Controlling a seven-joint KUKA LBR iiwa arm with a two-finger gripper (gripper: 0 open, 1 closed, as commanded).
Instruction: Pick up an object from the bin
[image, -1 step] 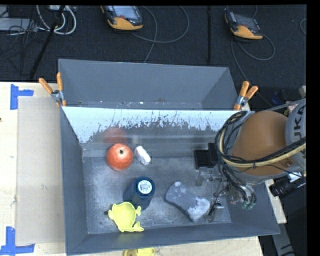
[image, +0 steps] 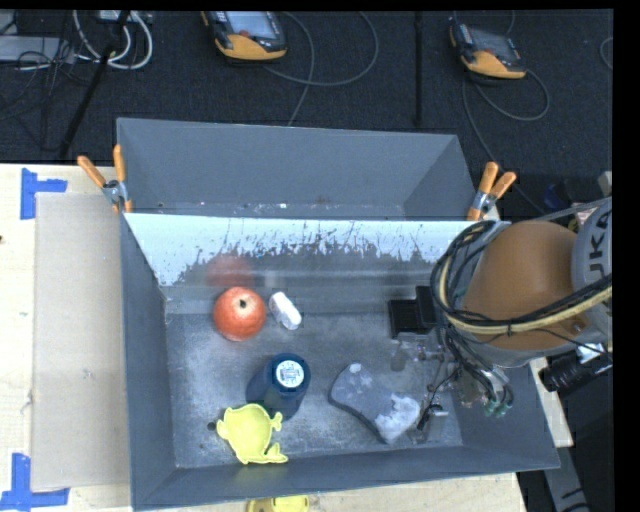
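My pincer (image: 430, 408) hangs low in the bin (image: 330, 345), at the end of the grey stone-like lump (image: 365, 398) that points to the view's right. Whether it touches the lump I cannot tell. Nor can I tell how wide my pincer stands: my wrist gear and the black cables (image: 455, 275) below my orange cover (image: 525, 275) crowd over it.

Just beside the lump, to the view's left, sits a dark blue round pot (image: 281, 383) with a white label on top. Beyond that pot and nearer the front wall lies a yellow toy (image: 250, 433). Well apart from the lump, up and to the left, a red apple (image: 239, 313) rests with a small white cylinder (image: 285, 310) just beside it.
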